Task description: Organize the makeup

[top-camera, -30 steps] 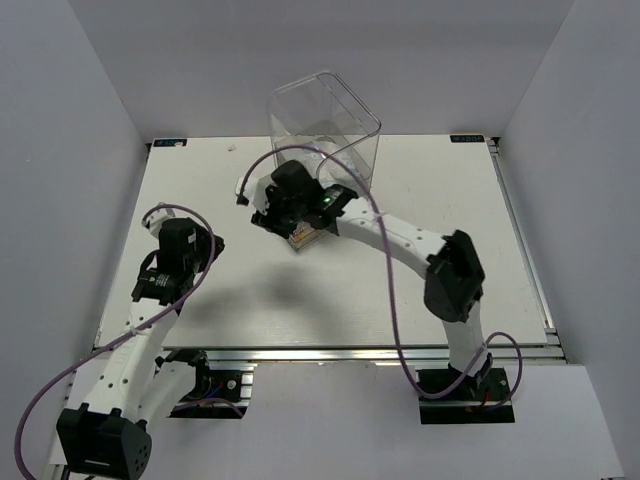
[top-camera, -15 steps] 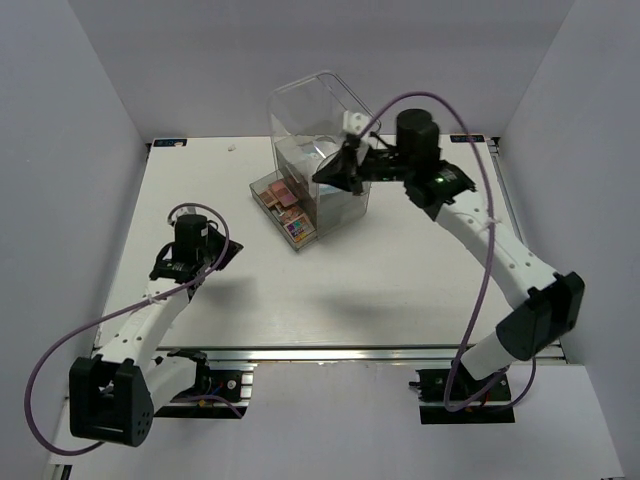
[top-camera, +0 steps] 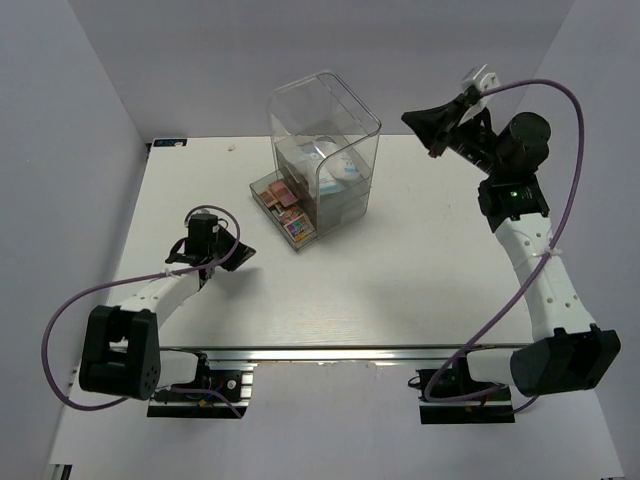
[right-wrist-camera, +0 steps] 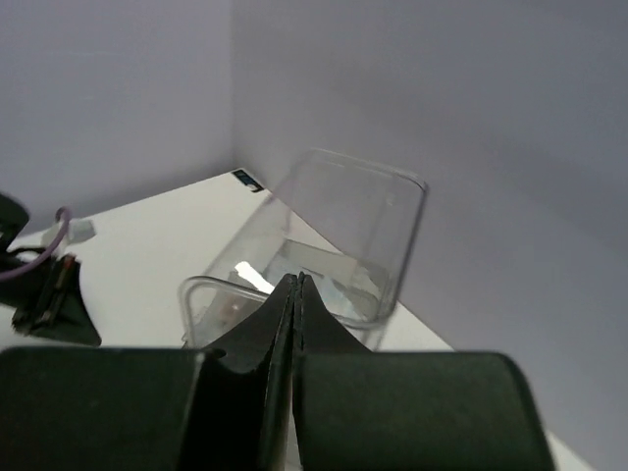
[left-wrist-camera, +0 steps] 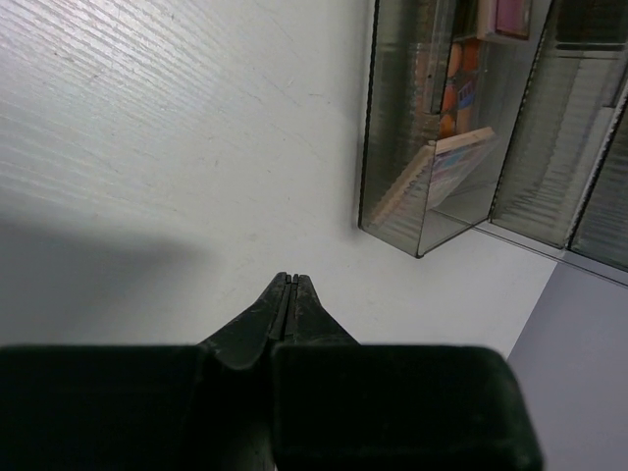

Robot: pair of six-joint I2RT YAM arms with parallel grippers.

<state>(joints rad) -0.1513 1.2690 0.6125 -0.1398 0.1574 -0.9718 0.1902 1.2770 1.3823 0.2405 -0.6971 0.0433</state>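
Makeup palettes (left-wrist-camera: pixel 461 157), flat and colourful, lie in the open drawer of the tall clear plastic box (top-camera: pixel 325 110); left pincer (left-wrist-camera: pixel 290 280) and right pincer (right-wrist-camera: pixel 296 281) are pinched tight, empty.

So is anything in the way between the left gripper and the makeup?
Only bare table lies before the shut left gripper. But the makeup palettes sit inside the clear drawer, behind its side wall. From above, the drawer is open.

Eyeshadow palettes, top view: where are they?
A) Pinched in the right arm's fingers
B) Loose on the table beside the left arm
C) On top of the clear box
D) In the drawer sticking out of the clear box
D: the palettes lie inside the drawer that sticks out from the bottom of the clear box; none lies loose on the table.
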